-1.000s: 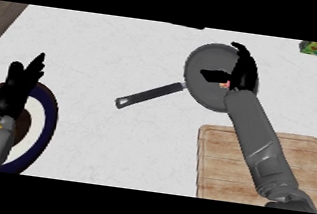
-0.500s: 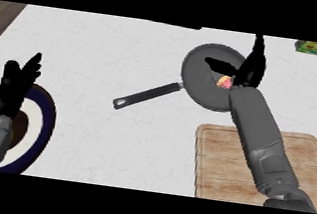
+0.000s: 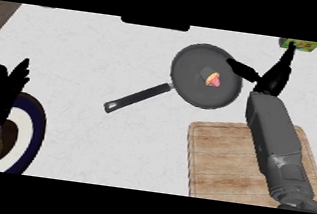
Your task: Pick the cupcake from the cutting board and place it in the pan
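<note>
The cupcake, pink and yellow, lies inside the dark round pan, a little right of its centre. The pan's black handle points down-left. My right hand hovers just right of the pan with straight spread fingers, open and apart from the cupcake; its thumb reaches over the pan's right rim. The wooden cutting board lies at the lower right, partly under my right forearm, with nothing on its visible surface. My left hand rests open at the lower left, fingers up.
A dark blue plate sits under my left forearm at the lower left. A green and yellow object stands at the counter's far right corner. A black object lies at the far edge.
My right hand has opened and let go of the cupcake, which now lies in the pan. The hand has moved right, off the pan. The left hand has stayed still.
</note>
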{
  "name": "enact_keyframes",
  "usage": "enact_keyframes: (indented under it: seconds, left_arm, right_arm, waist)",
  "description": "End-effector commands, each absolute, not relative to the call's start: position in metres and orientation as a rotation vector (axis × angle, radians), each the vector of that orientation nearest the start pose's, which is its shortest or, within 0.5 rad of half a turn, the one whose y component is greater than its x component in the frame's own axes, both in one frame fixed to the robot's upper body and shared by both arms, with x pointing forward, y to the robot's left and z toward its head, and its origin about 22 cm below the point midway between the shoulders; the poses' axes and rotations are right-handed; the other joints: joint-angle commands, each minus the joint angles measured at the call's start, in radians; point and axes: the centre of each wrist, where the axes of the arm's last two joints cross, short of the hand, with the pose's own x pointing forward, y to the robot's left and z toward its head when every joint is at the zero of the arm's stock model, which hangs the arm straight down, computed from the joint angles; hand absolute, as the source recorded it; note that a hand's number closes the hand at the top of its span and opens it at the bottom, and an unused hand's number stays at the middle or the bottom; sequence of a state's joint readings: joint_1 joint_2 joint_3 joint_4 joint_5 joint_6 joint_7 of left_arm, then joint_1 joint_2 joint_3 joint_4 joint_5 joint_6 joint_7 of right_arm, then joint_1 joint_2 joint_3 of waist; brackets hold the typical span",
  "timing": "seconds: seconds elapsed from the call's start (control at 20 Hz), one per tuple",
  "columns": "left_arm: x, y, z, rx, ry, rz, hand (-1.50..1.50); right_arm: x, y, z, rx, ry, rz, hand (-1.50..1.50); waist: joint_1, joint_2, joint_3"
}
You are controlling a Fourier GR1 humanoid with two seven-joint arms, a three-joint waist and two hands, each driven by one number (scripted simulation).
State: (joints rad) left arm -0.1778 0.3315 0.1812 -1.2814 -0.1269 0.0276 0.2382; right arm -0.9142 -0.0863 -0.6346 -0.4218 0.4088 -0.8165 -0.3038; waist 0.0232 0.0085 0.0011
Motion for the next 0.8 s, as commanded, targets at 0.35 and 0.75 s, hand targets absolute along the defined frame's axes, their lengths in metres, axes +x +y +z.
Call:
enact_keyframes:
  seconds: [0.35, 0.75]
  left_arm:
    - [0.257, 0.364, 0.013, 0.507, -1.160, -0.069, 0.00]
    - [0.247, 0.354, -0.008, 0.510, -1.175, -0.055, 0.00]
  right_arm:
    - [0.353, -0.330, -0.004, -0.875, -1.515, -0.310, -1.50]
    - [0.251, -0.366, -0.007, -0.846, -1.493, -0.259, -1.50]
  waist:
    - [-0.067, -0.029, -0.003]
    - [-0.049, -0.017, -0.002]
